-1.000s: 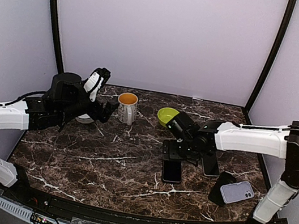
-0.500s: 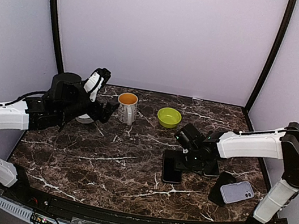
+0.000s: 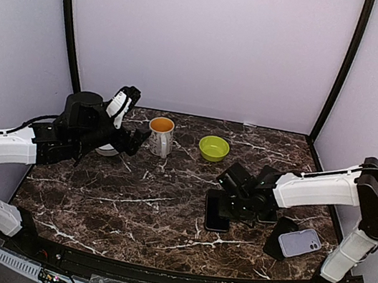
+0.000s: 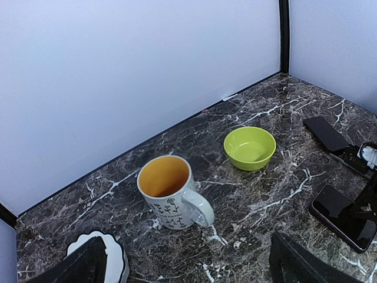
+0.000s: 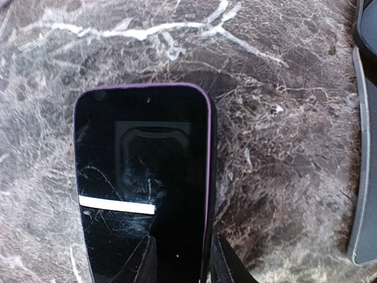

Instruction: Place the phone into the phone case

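Neighbouring phone [image 4: 343, 209]: 2nd phone [image 4: 326, 132]; bowl [image 4: 250, 147]; mug [image 4: 171, 191]

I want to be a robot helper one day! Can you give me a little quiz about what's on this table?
1. True or false: the mug is lying on its side.
2. What colour is the bowl? A red, B green, C blue.
3. Which gripper is down at the phone, left or right?

Key: 1 false, it stands upright. 2 B. 3 the right gripper.
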Action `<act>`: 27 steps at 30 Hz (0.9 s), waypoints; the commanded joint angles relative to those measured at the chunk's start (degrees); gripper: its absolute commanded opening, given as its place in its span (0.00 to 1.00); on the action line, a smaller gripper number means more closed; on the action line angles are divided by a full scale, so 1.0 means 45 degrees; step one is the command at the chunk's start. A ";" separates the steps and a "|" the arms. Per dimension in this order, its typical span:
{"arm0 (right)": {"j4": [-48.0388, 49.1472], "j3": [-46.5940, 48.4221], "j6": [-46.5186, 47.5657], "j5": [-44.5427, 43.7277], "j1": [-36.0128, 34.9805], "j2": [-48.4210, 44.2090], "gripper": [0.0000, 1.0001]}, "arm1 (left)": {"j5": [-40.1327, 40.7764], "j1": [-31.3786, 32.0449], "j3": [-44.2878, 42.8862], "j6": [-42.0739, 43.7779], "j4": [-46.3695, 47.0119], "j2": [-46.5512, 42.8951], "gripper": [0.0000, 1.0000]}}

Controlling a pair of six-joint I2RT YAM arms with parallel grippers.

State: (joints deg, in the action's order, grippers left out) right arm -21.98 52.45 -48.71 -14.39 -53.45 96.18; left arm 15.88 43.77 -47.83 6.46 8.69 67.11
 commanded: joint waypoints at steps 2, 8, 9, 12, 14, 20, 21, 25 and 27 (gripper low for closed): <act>-0.4528 0.1843 0.0345 -0.1715 -0.0647 0.0871 0.38 | -0.0076 -0.0003 0.0176 0.0122 0.0279 -0.0114 0.98; -0.4405 0.3372 0.0429 -0.1932 -0.0993 0.1048 0.98 | 0.0061 -0.0018 0.0200 0.0263 0.0310 -0.0148 0.99; -0.4056 0.3214 0.0328 -0.1779 -0.0976 0.0955 0.98 | 0.0083 -0.0019 0.0215 0.0293 0.0323 -0.0138 0.99; -0.3215 0.2936 0.0012 -0.1253 -0.0931 0.0862 0.98 | 0.0017 -0.0019 0.0236 0.0313 0.0346 -0.0128 0.98; -0.2690 0.2715 0.0005 -0.0702 -0.0937 0.0911 0.98 | -0.0068 -0.0005 0.0239 0.0277 0.0353 -0.0102 0.98; -0.2191 0.2253 -0.0158 -0.0008 -0.0953 0.1469 0.98 | -0.0111 -0.0013 0.0228 0.0307 0.0306 -0.0086 0.98; -0.2092 0.2166 -0.0207 0.0080 -0.0944 0.1518 0.98 | -0.0111 -0.0008 0.0233 0.0358 0.0321 -0.0107 0.98; -0.2358 0.2184 -0.0249 -0.0083 -0.1035 0.1947 0.99 | -0.0117 -0.0002 0.0248 0.0419 0.0335 -0.0153 0.98; -0.2583 0.2298 -0.0232 -0.0186 -0.1159 0.2249 0.99 | -0.0229 0.0000 0.0250 0.0418 0.0350 -0.0202 0.98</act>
State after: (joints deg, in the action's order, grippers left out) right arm -33.04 62.65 -48.80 -15.07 -57.69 103.92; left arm 15.64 43.77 -47.57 7.53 9.10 67.13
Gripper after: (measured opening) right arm 0.986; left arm 0.980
